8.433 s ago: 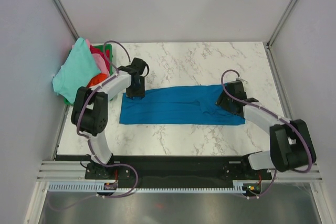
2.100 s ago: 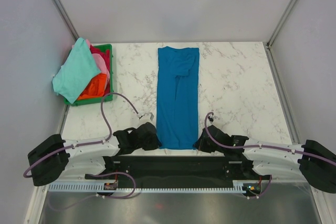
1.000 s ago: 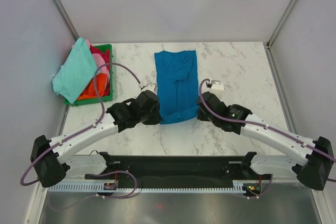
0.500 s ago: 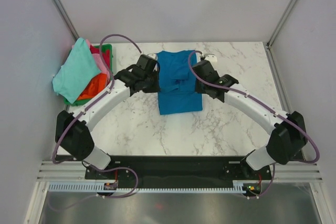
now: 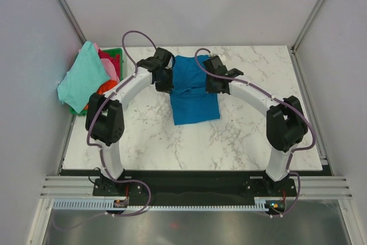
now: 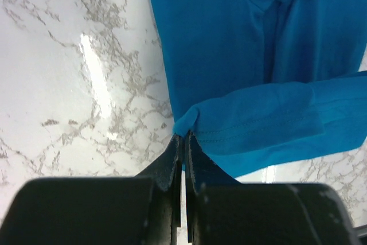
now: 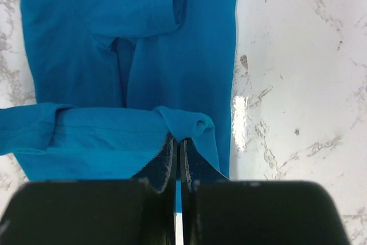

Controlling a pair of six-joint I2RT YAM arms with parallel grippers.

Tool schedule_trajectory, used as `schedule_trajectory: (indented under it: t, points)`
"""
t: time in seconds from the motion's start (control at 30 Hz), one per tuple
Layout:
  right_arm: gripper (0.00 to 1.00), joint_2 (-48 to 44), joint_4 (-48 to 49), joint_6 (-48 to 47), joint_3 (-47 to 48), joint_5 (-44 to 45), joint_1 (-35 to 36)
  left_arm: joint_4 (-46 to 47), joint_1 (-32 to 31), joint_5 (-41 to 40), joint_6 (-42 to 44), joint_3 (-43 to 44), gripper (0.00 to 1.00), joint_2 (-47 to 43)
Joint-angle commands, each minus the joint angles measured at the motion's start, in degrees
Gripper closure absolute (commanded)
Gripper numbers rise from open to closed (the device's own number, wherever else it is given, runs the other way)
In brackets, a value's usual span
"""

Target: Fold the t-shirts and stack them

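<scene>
The bright blue t-shirt [image 5: 195, 106] lies smooth toward the back middle of the marble bench [image 5: 252, 136], a narrow strip with its near end doubled up over itself. The wrist views show what the overhead does not: the left end effector [image 6: 184, 139] and right end effector [image 7: 176, 142] each pinching a stitched hem corner. Only the overhead shows the other t-shirts [image 5: 83, 78] heaped in the green basket [image 5: 119, 54].
</scene>
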Motion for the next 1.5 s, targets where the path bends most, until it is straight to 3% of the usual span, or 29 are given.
schedule_trajectory:
  t: [0.0,0.5,0.6,0.63,0.7,0.73,0.77,0.8,0.9,0.97,1.13,1.27,1.47]
  points:
    - [1.0,3.26,1.23,-1.18,4.29,-0.98,-1.2,-2.72,2.22,3.23,4.06,6.23,0.98,4.26]
    - [1.0,13.19,1.05,-0.39,10.53,-2.13,-5.34,-6.05,5.74,8.69,5.56,21.71,0.98,19.03]
    - [0.9,15.56,0.62,-0.83,13.86,-3.88,-6.48,-7.2,6.18,9.21,5.38,25.22,0.96,21.5]
    - [0.8,16.44,-0.08,-0.83,15.45,-4.67,-7.35,-8.25,6.36,9.65,5.12,26.54,0.94,22.11]
    - [0.59,19.86,-3.59,-2.4,23.58,-6.34,-8.67,-10.18,6.88,11.5,4.33,32.66,0.7,24.57]
    - [0.45,21.36,-5.95,-2.76,27.73,-5.91,-9.2,-12.02,7.06,11.68,4.24,35.84,0.18,25.71]
    - [0.39,24.07,-10.68,-3.11,32.21,-5.38,-9.81,-15.52,7.23,11.68,4.32,39.44,0.01,27.29]
    - [0.36,25.14,-12.72,-3.37,40.78,-5.29,-10.6,-17.55,7.41,11.07,4.24,46.87,0.0,27.91]
    - [0.32,25.77,-16.87,-4.25,50.88,-7.13,-12.89,-18.63,8.29,9.75,3.27,51.17,0.0,24.42]
    - [0.3,21.58,-16.09,-4.87,49.31,-7.31,-13.25,-17.58,8.29,8.43,3.27,48.72,0.0,20.82]
    - [0.33,8.82,-5.29,-4.26,23.5,-13.71,-12.72,-11.25,7.5,10.44,3.18,29.75,0.0,9.56]
    - [0.34,0.2,1.73,-2.85,3.84,-17.68,-12.28,-4.67,4.44,11.76,2.13,10.45,0.03,1.22]
    - [0.32,-9.73,10.88,-0.74,-18.15,-24.08,-12.11,7.46,2.14,13.25,-1.47,-15.48,0.0,-14.25]
